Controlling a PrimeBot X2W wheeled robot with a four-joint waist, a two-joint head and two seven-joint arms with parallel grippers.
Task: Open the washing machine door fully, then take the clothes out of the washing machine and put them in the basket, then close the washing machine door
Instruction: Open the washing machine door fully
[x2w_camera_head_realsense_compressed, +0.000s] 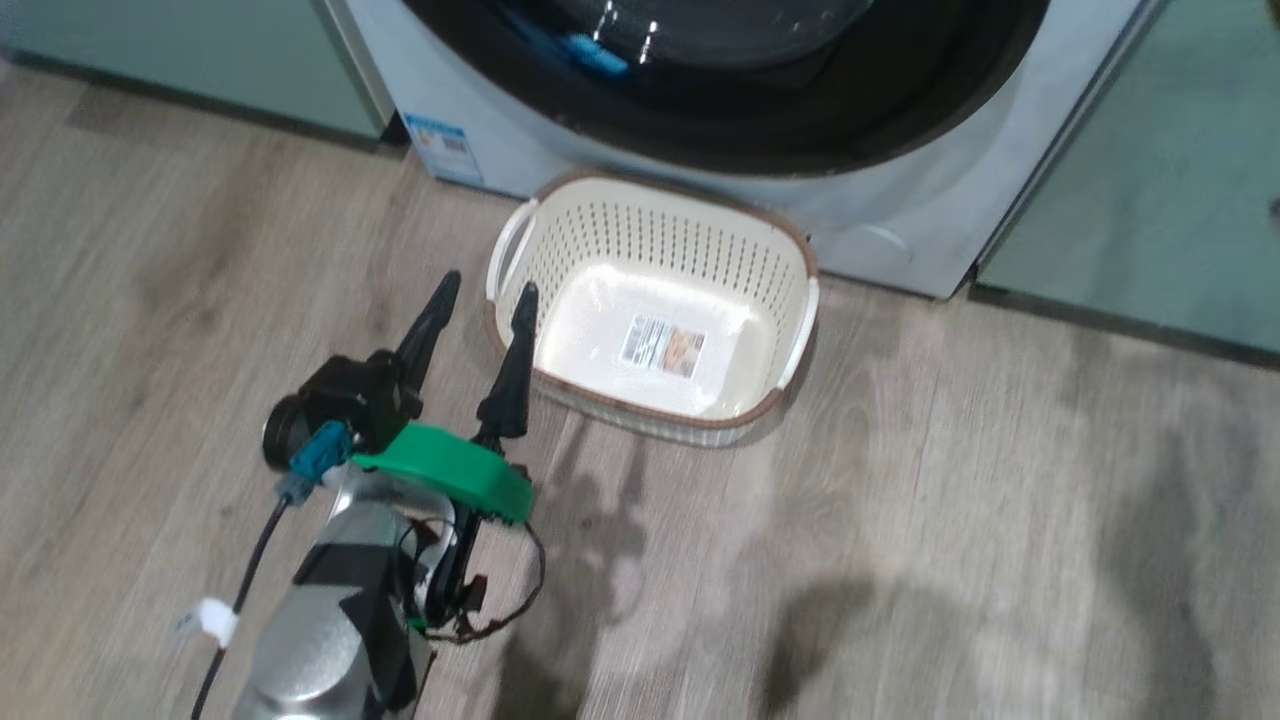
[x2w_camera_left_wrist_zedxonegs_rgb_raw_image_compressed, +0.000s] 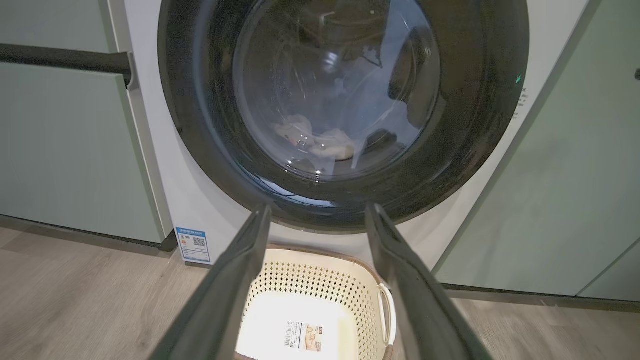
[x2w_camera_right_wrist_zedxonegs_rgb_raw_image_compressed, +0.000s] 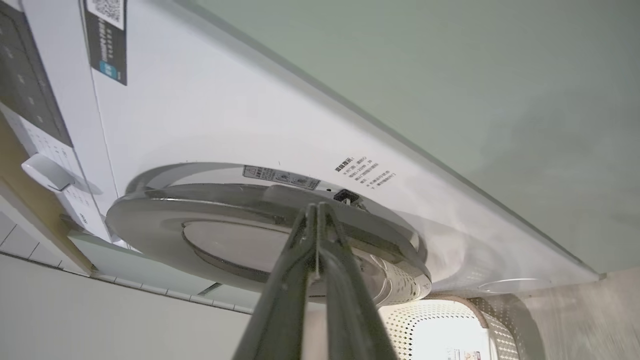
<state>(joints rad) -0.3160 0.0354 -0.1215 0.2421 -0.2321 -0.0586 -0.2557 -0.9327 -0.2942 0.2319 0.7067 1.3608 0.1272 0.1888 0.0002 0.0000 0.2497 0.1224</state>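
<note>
1 basket (x2w_camera_head_realsense_compressed: 650, 240), empty, on floor (x2w_camera_head_realsense_compressed: 1000, 500) before 1 washing machine (x2w_camera_head_realsense_compressed: 930, 200). 1 door (x2w_camera_left_wrist_zedxonegs_rgb_raw_image_compressed: 200, 125), clothes (x2w_camera_left_wrist_zedxonegs_rgb_raw_image_compressed: 325, 145) behind its glass. Left tool (x2w_camera_head_realsense_compressed: 488, 285) released, empty. Right tool (x2w_camera_right_wrist_zedxonegs_rgb_raw_image_compressed: 317, 206) clenched at door edge.

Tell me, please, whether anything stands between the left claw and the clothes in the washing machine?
Yes: the washing machine door covers the drum mouth, its glass between the open left claw and the clothes.
</note>
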